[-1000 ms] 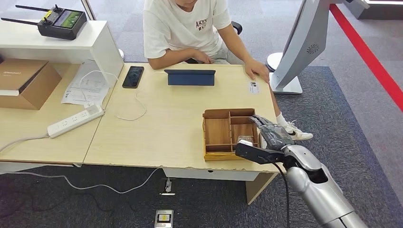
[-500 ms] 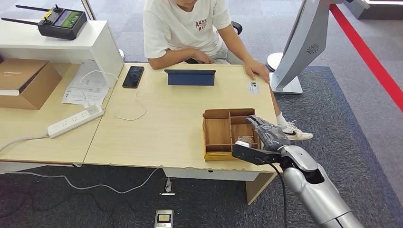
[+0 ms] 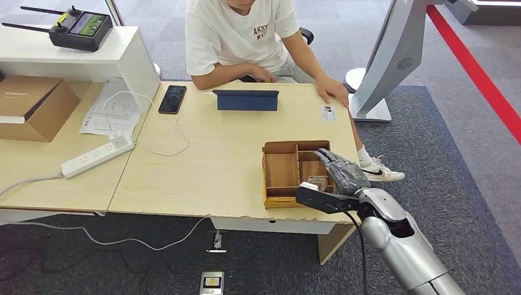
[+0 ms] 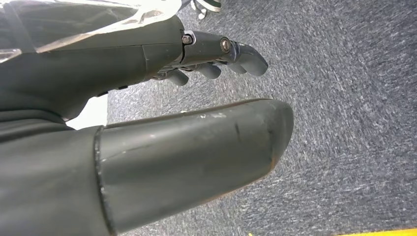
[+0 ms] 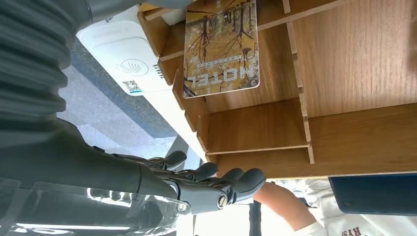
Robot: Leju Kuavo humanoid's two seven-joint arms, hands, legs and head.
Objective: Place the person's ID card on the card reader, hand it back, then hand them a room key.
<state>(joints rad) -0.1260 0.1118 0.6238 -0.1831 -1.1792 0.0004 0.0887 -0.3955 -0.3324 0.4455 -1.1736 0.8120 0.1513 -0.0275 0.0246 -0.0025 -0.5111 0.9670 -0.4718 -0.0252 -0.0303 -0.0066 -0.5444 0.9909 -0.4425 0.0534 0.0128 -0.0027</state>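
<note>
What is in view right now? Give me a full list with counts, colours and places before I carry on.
wooden tray: one, brown, compartmented, at the table's near right edge
hotel key card: one, yellow-brown, in a tray compartment
card reader: one, white, beside the tray
ID card: one, white, on the table by the person's hand
tablet: one, dark blue, in front of the person
phone: one, black, far left of the table
power strip: one, white, on the left desk
cardboard box: one, brown, left desk
remote controller: one, black, on the white shelf
person: one, white shirt, seated at the far side
right hand: over the tray, fingers apart
left hand: hanging over grey carpet
</note>
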